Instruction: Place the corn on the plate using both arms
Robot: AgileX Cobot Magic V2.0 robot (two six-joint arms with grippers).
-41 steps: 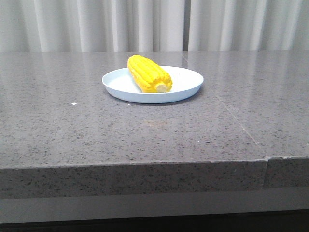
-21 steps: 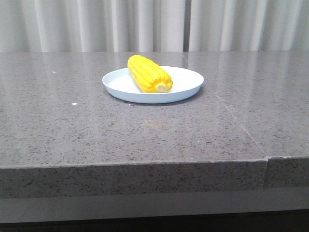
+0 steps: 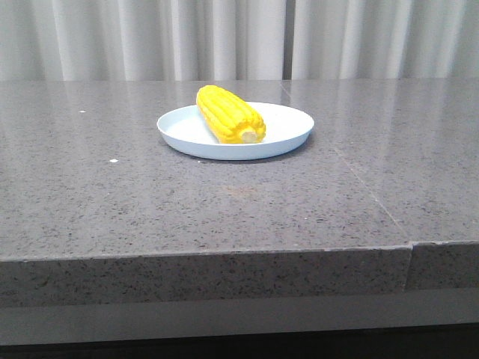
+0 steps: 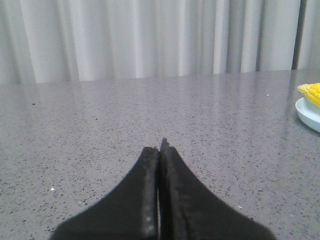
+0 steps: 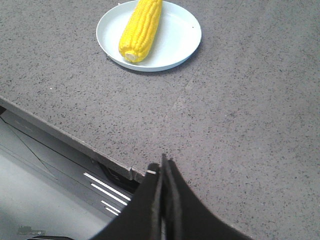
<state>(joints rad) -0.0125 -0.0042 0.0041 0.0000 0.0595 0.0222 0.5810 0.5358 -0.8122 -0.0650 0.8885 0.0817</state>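
The yellow corn (image 3: pixel 229 114) lies on the pale blue plate (image 3: pixel 288 127) at the middle of the grey table, its stub end toward the front. No gripper shows in the front view. In the left wrist view my left gripper (image 4: pixel 160 147) is shut and empty, low over bare table, with the plate's edge (image 4: pixel 307 114) and a bit of corn (image 4: pixel 312 91) far off at the frame's side. In the right wrist view my right gripper (image 5: pixel 162 167) is shut and empty above the table's front edge, well back from the corn (image 5: pixel 140 31) and the plate (image 5: pixel 177 42).
The grey speckled table (image 3: pixel 112 202) has a seam (image 3: pixel 410 247) at its front right edge. White curtains (image 3: pixel 224 37) hang behind the table. Below the table's edge, a grey floor with white stripes (image 5: pixel 107 187) shows in the right wrist view.
The plate and corn sit a hair left and higher in the front view than before; the whole view has shifted with them, and my left gripper has come down, moved across and turned.
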